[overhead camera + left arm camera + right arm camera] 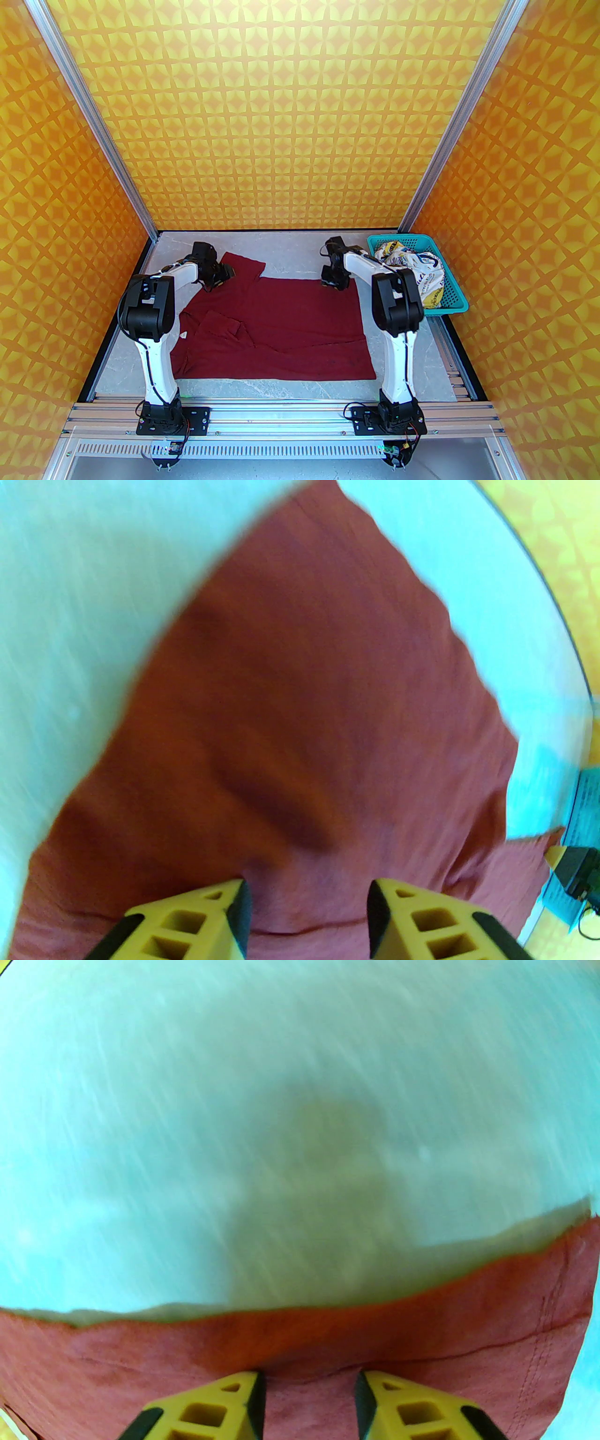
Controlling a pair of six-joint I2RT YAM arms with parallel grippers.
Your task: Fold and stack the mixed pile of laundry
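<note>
The dark red T-shirt (pixel 281 323) lies spread on the table (pixel 290 253), with a flap doubled over on its left side that a fold could trap. The teal basket (pixel 457 290) holds the white printed garment (pixel 422 272). The left gripper (pixel 222 276) and right gripper (pixel 330 281) hang parted at the shirt's far edge, where a shallow pinch might slip.

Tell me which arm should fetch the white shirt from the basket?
Probably right: the right claw is near the basket with the white shirt; the left claw is farther off.

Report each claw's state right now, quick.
Left claw: open, nothing held, over the dark red T-shirt.
Right claw: open, nothing held, at that shirt's far edge.
</note>
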